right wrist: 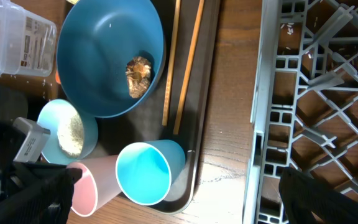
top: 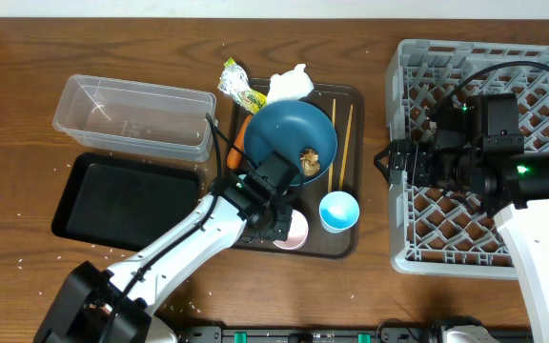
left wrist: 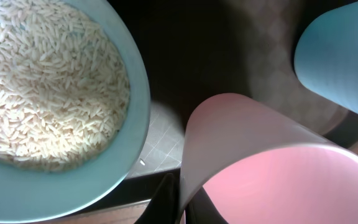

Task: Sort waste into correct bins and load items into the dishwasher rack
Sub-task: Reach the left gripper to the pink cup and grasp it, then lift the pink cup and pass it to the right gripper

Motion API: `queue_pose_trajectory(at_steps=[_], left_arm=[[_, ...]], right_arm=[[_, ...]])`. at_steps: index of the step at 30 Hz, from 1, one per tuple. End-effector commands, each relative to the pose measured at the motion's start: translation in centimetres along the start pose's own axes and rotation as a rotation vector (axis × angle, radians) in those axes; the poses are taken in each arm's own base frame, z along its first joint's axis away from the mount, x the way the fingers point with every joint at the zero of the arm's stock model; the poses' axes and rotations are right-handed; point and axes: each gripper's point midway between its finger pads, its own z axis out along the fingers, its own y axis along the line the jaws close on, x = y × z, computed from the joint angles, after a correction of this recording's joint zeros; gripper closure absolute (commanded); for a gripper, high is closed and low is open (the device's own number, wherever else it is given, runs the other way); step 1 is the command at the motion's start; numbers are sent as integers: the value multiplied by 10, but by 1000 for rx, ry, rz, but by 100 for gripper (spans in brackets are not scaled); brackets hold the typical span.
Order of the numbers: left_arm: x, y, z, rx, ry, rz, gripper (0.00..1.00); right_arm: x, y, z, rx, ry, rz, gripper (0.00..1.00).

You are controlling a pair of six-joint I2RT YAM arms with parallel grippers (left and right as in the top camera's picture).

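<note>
Currently, left tool [left wrist: 178,202]: clenched on the pink cup's [left wrist: 272,168] rim, lower centre.
Right tool [top: 389,160]: open and empty, over the rack [top: 541,86], frame right.

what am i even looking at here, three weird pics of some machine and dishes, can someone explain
These are two robot arms at a wooden table, each ending in a two-finger pincer. The wide picture is from a camera above the table; the other two come from cameras on each wrist.

On the table: a clear plastic tub, a black tray, a brown serving tray and a big grey dishwasher rack.

On the serving tray sit a dark-blue bowl with a brown food lump, chopsticks, a light-blue cup, a pink cup and a bowl of rice.

The left pincer seems to be closing over the pink cup's rim. The right pincer hovers at the rack's edge, holding nothing.
</note>
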Motion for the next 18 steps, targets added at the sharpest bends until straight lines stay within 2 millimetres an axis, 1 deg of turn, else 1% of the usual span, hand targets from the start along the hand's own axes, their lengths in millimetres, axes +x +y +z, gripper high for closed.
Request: queue_pose_trajectory(at_steps=[1, 3, 6, 8, 10, 12, 13, 15, 16, 17, 18], left_arm=[[-3, -1, -12, 1, -15, 17, 94], [-8, -2, -28, 6, -31, 17, 94], [-21, -2, -60, 25, -91, 29, 94], [-27, -2, -77, 43, -140, 19, 94], [-30, -1, -85, 50, -170, 15, 94], [-29, -2, -86, 59, -172, 16, 94], [-28, -7, -88, 86, -168, 19, 93], [-29, -16, -98, 157, -181, 20, 94], [-32, -21, -107, 199, -202, 30, 94], [-37, -27, -121, 261, -238, 51, 94], [-40, -31, -132, 301, -264, 61, 94]], right_arm=[[-7, -1, -6, 4, -28, 16, 1], [-7, 0, -6, 4, -28, 15, 1], [-7, 0, -6, 4, -28, 16, 1], [-7, 0, -6, 4, -28, 16, 1], [-7, 0, -6, 4, -28, 16, 1], [-7, 1, -6, -1, -27, 16, 1], [-6, 1, -6, -7, -26, 15, 1], [-6, 2, -6, -10, -24, 15, 1], [-5, 2, -6, -10, -21, 16, 1], [-5, 3, -6, -16, -20, 16, 1], [-5, 6, -6, -32, -19, 14, 1]])
